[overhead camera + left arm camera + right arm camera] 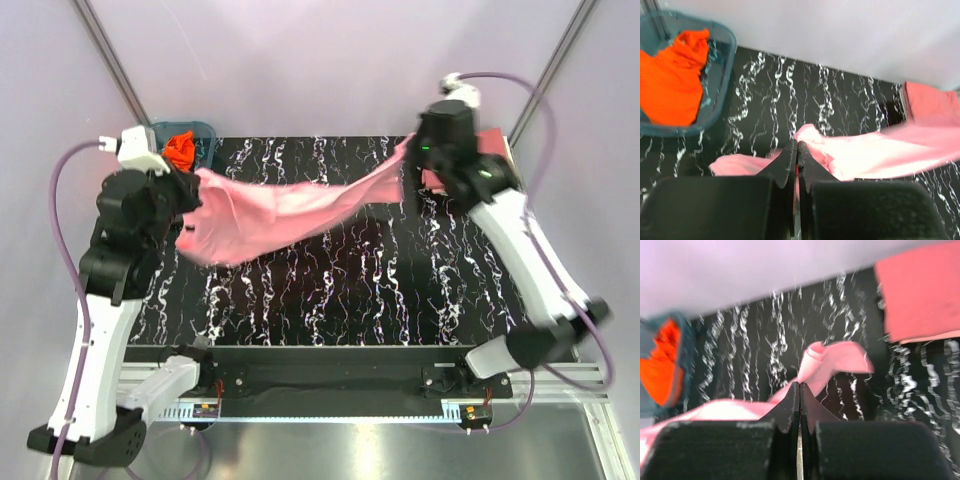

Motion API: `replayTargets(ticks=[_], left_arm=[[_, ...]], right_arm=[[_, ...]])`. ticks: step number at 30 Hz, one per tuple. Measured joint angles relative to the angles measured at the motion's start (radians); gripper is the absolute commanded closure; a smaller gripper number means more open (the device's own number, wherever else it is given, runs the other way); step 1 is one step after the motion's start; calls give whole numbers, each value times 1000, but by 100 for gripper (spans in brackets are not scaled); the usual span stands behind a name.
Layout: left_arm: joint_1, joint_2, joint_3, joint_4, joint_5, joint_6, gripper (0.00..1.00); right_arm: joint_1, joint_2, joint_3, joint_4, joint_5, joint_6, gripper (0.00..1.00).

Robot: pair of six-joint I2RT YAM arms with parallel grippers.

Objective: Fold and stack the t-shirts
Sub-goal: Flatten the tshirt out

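The pink shirt hangs stretched across the far half of the table, held up at 2 ends between the 2 arms. It runs from the left side, where the cloth is widest and sags lowest, to a narrow twisted end at the right. Whether its lowest fold touches the tabletop cannot be told.

The left gripper has its fingers pressed together on the shirt's left edge, with pink cloth bunched on both sides of the tips. The right gripper pinches the other end the same way, its fingers closed tight on a fold that sticks up just past them.

A red shirt lies folded flat at the table's far right corner, close behind the right gripper and apart from the pink one.

At the far left corner stands a teal basket, just behind the left gripper. The orange shirt sits crumpled inside it, part of it reaching up to the rim.
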State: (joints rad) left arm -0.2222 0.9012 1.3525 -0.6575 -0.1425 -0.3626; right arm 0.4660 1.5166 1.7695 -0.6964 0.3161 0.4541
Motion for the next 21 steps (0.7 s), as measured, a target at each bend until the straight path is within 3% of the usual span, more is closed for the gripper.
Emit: replayTargets(ticks=[3, 6, 13, 16, 21], left_arm=[[12, 37, 48, 7, 14, 8, 100], [14, 7, 0, 21, 53, -8, 100], [14, -132, -424, 16, 209, -101, 100], [16, -77, -529, -15, 267, -130, 100], [21, 56, -523, -29, 304, -145, 100]], right_arm=[[-3, -177, -36, -41, 53, -5, 100], [3, -316, -137, -105, 70, 9, 100], [5, -584, -623, -208, 3, 143, 100], [5, -658, -764, -252, -36, 190, 100], [5, -675, -790, -257, -5, 206, 100]])
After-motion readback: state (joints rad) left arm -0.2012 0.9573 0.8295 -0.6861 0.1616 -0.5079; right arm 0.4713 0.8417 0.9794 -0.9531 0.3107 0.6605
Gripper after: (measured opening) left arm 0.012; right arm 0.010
